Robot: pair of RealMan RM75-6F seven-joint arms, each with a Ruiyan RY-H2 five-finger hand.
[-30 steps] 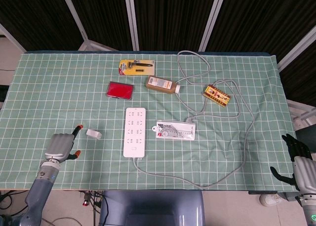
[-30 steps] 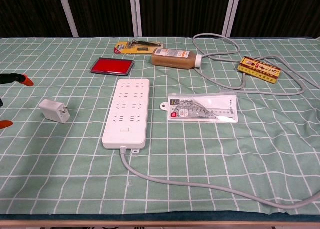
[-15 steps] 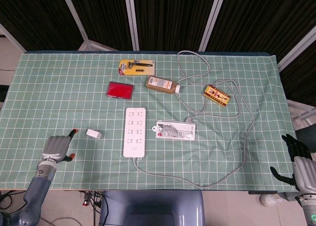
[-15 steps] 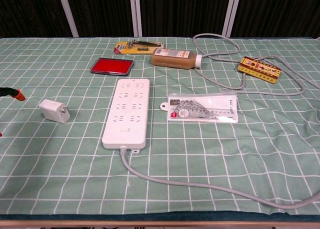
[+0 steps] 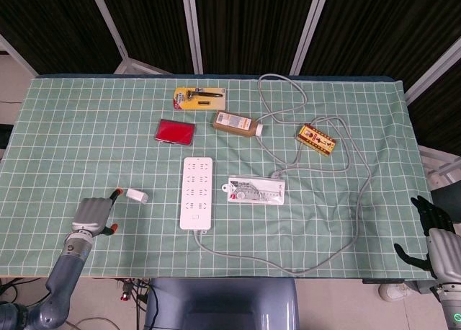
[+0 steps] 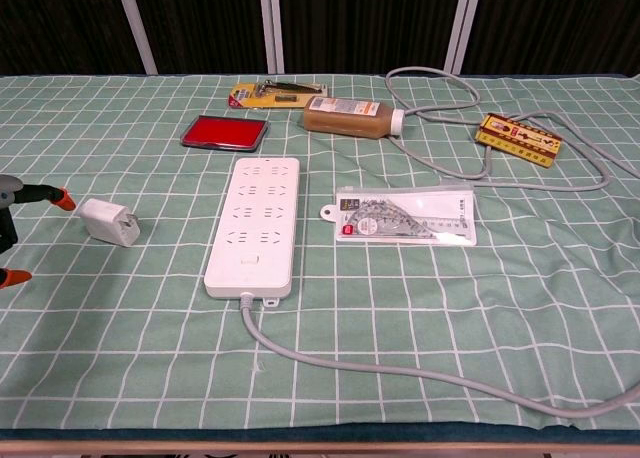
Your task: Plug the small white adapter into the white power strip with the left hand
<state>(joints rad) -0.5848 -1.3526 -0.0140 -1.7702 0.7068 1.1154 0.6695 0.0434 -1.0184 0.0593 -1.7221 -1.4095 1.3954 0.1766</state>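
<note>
Two hands are in view, but only my left hand (image 5: 92, 215) matters here. Over the last second it drew back to the left and has now come right again, so its orange fingertips (image 6: 62, 199) sit just beside the small white adapter (image 5: 137, 195), apart from it, not touching. The hand holds nothing; from the head view the fingers look loosely spread, thumb and forefinger pointing at the adapter's left side.

The adapter has not moved through any of this. It lies flat on the green checked cloth of the desk (image 5: 57, 128), its prongs, as the chest view shows them, pointing right toward the white power strip (image 5: 197, 192), which lies near it with its sockets facing up and its cable trailing off the near end.

I read this as a reset of my approach: the grasp has not yet begun. Next I would need to close thumb and finger across the adapter's body, lift it, turn the prongs down and carry it right to a socket.

My right hand (image 5: 432, 233) hangs idle off the desk's near right corner, fingers apart, holding nothing.
</note>
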